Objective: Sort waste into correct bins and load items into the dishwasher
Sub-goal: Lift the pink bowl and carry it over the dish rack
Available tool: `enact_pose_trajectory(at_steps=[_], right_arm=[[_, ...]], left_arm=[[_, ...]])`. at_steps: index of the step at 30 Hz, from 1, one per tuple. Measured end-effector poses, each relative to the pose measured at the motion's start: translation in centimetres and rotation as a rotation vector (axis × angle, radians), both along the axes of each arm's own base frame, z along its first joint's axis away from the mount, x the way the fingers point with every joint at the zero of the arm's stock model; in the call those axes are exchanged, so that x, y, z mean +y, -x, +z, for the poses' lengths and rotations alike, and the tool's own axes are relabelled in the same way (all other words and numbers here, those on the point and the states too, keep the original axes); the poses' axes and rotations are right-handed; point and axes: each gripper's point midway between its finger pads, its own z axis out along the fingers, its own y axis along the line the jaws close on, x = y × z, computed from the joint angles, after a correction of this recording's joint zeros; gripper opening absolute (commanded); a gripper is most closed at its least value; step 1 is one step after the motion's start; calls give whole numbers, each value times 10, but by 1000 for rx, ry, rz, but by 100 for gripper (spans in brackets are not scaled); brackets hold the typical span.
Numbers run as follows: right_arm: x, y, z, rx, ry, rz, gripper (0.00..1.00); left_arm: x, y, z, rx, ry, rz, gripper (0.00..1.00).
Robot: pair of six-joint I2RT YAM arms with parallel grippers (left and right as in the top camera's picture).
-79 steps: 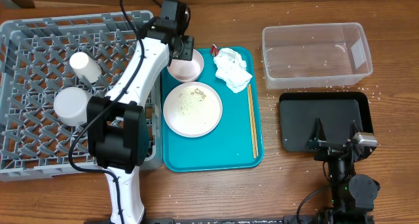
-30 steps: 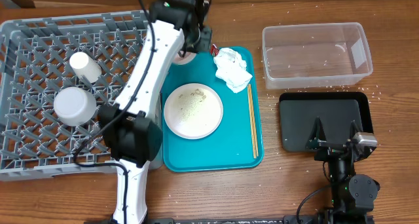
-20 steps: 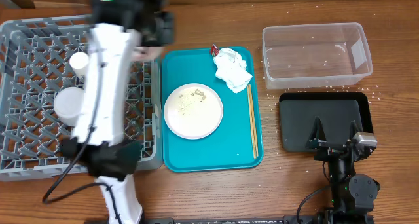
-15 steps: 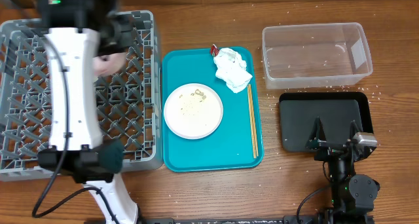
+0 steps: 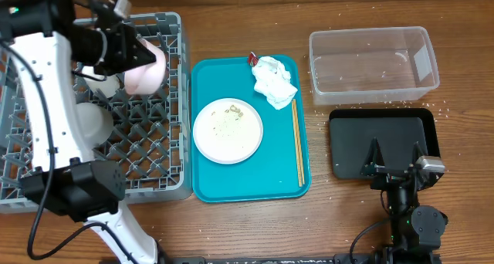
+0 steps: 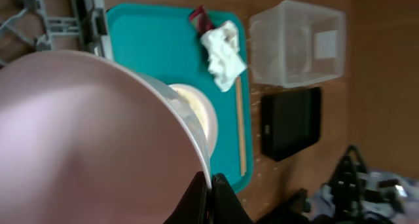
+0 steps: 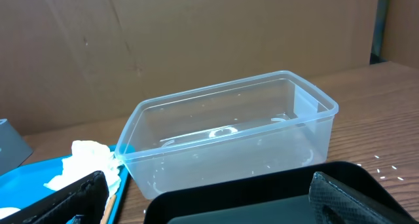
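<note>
Pink bowl (image 5: 145, 69) now over rack (image 5: 158, 137), right side

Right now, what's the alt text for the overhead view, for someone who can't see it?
The left pincer holds a pale bowl over the grey dish rack. A dirty plate, napkin and chopsticks lie on the teal tray; the right pincer hangs open over the black tray.

A lab: wooden table (image 5: 255, 225) with cardboard backdrop (image 7: 196, 40).
</note>
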Motion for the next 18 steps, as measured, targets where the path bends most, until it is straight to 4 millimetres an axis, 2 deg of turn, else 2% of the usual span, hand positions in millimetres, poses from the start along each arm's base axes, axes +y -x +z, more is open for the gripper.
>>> enact_pose_trajectory(at_steps=[6,9,15,18], right_arm=[[0,0,0,0,0,0,100],[0,0,0,0,2,0,100],[0,0,0,0,0,0,100],[0,0,0,0,0,0,100]], left_arm=[[47,-2,24,-95,153,102,4],[72,-6,29,-171,150,134,4],[116,-30,46,-392,107,163,4],[136,-40,42,-436,102,181,4]])
